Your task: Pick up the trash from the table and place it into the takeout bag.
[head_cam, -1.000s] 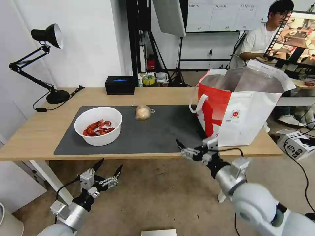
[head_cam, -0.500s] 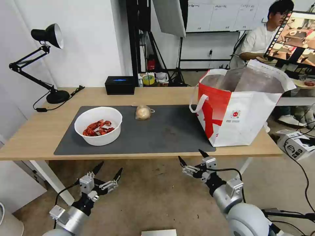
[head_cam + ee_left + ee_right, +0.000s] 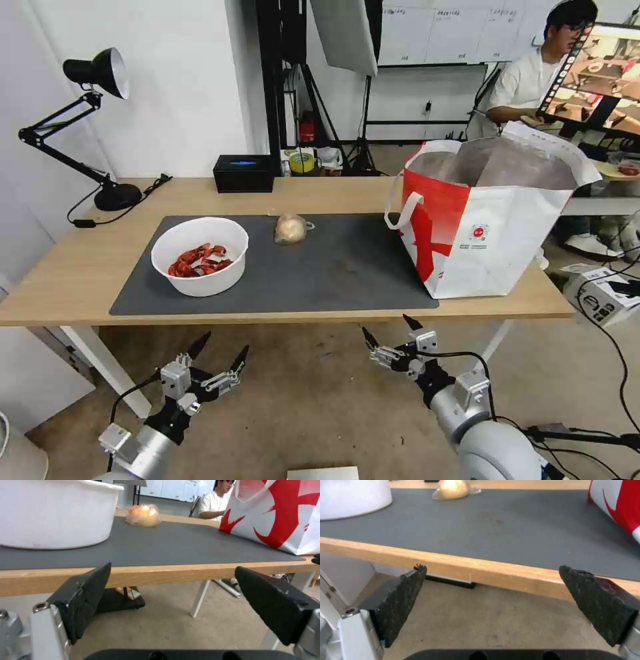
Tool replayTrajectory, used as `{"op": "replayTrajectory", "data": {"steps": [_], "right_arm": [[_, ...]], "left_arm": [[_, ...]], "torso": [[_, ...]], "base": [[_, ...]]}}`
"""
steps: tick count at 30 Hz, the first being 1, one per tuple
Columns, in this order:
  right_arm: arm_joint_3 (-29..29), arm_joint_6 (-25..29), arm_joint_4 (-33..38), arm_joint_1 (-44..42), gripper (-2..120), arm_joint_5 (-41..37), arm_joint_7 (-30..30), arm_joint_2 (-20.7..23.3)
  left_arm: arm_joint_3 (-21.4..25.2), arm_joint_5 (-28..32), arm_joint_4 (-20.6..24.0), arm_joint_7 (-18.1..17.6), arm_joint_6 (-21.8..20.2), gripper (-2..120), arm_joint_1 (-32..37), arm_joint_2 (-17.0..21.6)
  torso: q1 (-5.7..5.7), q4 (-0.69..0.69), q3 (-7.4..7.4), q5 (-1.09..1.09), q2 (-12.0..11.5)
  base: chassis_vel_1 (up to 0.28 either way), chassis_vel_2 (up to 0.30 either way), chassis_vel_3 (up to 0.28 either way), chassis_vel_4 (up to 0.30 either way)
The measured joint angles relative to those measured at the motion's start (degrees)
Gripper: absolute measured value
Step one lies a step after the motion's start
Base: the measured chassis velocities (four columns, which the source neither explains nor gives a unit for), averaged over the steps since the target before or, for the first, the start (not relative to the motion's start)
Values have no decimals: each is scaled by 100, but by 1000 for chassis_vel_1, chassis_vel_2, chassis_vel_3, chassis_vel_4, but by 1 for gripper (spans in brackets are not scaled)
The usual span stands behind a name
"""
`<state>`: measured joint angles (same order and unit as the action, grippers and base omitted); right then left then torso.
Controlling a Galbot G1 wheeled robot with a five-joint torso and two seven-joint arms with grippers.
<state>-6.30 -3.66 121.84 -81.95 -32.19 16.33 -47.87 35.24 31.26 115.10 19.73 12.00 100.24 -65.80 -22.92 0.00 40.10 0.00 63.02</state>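
A white round bowl of red crayfish shells sits on the left of the dark grey mat. A small clear bag with a beige lump lies at the mat's far edge; it also shows as the small bag in both wrist views. The white-and-red takeout bag stands open at the table's right end. My left gripper hangs open below the table's front edge, left of centre. My right gripper is open too, below the front edge near the bag.
A black desk lamp and a black box stand at the back of the light-wood table. White table legs run down on the left. A cardboard box and cables lie on the floor at right.
My right gripper has dropped from the table's front edge by the bag down below the tabletop and drawn back. My left gripper has sunk slightly.
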Motion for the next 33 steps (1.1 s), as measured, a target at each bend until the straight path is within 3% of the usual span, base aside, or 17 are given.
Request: {"op": "replayTrajectory", "data": {"steps": [16, 21, 23, 26, 28, 33], "right_arm": [[405, -21, -263, 557, 100, 65, 0, -44], [897, -23, -608, 1574, 100, -325, -138, -144], [897, -23, -608, 1574, 100, -325, -138, -144], [1510, -99, -1104, 2830, 100, -594, -178, -336], [1510, -99, -1104, 2830, 100, -594, -178, -336], [2221, -159, -1936, 4243, 100, -1073, -178, -709]], "left_arm": [[-79, -3, -111, 4, 12, 100, -97, -17], [-99, -2, -124, -3, 12, 100, -103, -18], [-99, -2, -124, -3, 12, 100, -103, -18], [-79, 2, -120, -10, 12, 100, -68, -9], [-79, 2, -120, -10, 12, 100, -68, -9], [-64, 26, -143, -26, 11, 100, -97, -8]], "torso": [[0, -1, 0, 0, 0], [0, -1, 1, 0, 0], [0, -1, 1, 0, 0], [0, 0, 1, 0, 0], [0, 0, 1, 0, 0], [-1, 0, 1, -2, 0]], "base": [[0, 0, 0, 0], [0, 0, 0, 0], [0, 0, 0, 0], [0, 0, 0, 0], [0, 0, 0, 0], [0, 0, 0, 0]]}}
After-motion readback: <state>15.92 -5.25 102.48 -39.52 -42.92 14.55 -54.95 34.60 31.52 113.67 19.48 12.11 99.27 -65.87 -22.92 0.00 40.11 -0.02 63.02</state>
